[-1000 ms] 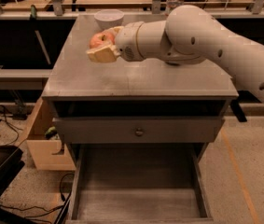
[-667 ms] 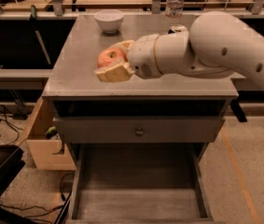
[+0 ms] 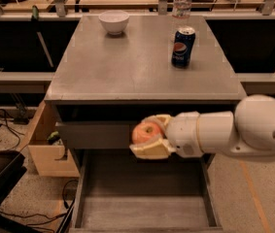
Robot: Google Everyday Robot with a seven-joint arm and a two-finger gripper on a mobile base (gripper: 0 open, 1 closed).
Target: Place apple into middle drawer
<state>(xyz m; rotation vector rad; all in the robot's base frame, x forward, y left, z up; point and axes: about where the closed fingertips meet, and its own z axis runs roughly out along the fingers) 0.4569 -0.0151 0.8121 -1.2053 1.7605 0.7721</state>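
My gripper (image 3: 149, 137) is shut on the red-orange apple (image 3: 145, 131) and holds it in the air in front of the cabinet, above the back part of the open middle drawer (image 3: 144, 210). The drawer is pulled out toward the camera, a grey wooden box with a flat bare floor and low side walls. My white arm (image 3: 234, 130) reaches in from the right and hides part of the grey drawer front (image 3: 93, 135) above it.
A white bowl (image 3: 113, 21), a Pepsi can (image 3: 182, 46) and a water bottle (image 3: 181, 4) stand on the grey cabinet top (image 3: 127, 67). A wooden box (image 3: 47, 152) stands left of the cabinet. Cables lie on the floor at the left.
My gripper has carried the apple from over the cabinet top down past its front edge, to in front of the cabinet above the open drawer.
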